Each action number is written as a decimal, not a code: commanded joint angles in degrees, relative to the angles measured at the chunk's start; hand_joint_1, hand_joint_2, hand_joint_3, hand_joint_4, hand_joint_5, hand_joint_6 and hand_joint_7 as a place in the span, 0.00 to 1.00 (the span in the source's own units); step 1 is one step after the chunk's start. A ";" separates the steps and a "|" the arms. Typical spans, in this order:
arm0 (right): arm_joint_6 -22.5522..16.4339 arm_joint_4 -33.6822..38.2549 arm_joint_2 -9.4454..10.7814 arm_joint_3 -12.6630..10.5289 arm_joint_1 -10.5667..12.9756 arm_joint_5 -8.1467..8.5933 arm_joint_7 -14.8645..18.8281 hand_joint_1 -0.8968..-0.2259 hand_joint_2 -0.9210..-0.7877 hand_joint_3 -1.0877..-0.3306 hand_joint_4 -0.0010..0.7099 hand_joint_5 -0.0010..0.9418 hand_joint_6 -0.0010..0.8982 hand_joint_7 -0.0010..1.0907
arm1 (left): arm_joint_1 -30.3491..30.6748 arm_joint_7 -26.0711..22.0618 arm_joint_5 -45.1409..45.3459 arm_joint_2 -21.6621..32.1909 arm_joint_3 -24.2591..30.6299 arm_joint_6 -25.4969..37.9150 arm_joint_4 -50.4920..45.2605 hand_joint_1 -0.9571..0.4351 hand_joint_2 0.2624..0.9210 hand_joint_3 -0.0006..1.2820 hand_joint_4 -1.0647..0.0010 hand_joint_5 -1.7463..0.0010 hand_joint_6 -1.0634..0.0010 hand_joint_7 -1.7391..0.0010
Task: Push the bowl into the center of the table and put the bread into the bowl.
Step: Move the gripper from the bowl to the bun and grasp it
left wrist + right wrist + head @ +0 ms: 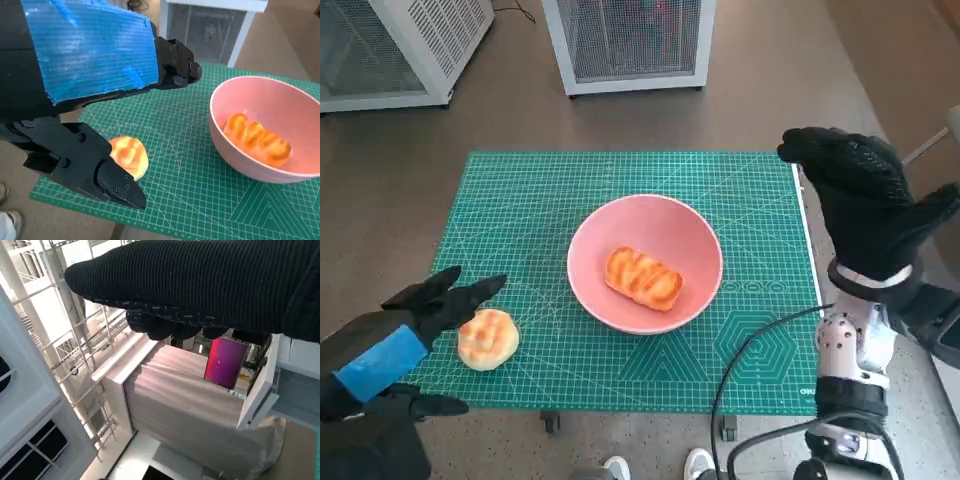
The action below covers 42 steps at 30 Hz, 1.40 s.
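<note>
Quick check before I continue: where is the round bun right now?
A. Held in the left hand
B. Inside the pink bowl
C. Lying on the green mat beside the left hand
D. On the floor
C. The round bun lies on the green mat by the open left hand; the pink bowl holds only the long bread.

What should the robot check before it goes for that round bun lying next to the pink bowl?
1. Pink bowl near the middle of the green cutting mat: ok.
2. Long bread loaf inside the bowl: ok.
3. Round bun in the bowl: not ok, it lies on the mat beside the bowl.
4. Left robot hand holds nothing, fingers apart by the bun: ok.
5. Right robot hand out of the way, raised off the mat's edge: ok.
6. Room in the bowl for the bun: ok, probably.
</note>
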 commanded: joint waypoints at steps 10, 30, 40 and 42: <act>1.39 0.97 -1.14 -0.31 0.71 -0.11 0.43 0.56 0.00 0.74 0.38 0.00 0.41 0.00 | -2.48 8.82 7.30 1.70 -14.42 0.81 6.71 0.60 0.69 0.00 0.90 0.99 0.75 0.99; 2.03 0.49 -2.89 -0.75 0.57 -0.03 0.54 0.56 0.00 0.74 0.39 0.01 0.42 0.00 | -9.66 16.27 20.67 -3.37 -31.59 1.86 22.10 0.61 0.72 0.00 0.84 0.99 0.68 0.99; 2.01 0.15 -3.26 -0.79 0.64 -0.16 0.57 0.55 0.00 0.74 0.39 0.00 0.42 0.00 | -11.80 15.10 24.07 -4.24 -34.58 4.35 27.04 0.67 0.75 0.01 0.75 0.99 0.61 0.98; 1.98 0.04 -3.34 -0.84 0.66 -0.15 0.56 0.55 0.00 0.74 0.39 0.00 0.42 0.00 | -12.14 14.42 24.73 -4.18 -35.14 5.27 27.78 0.68 0.76 0.01 0.73 0.98 0.58 0.98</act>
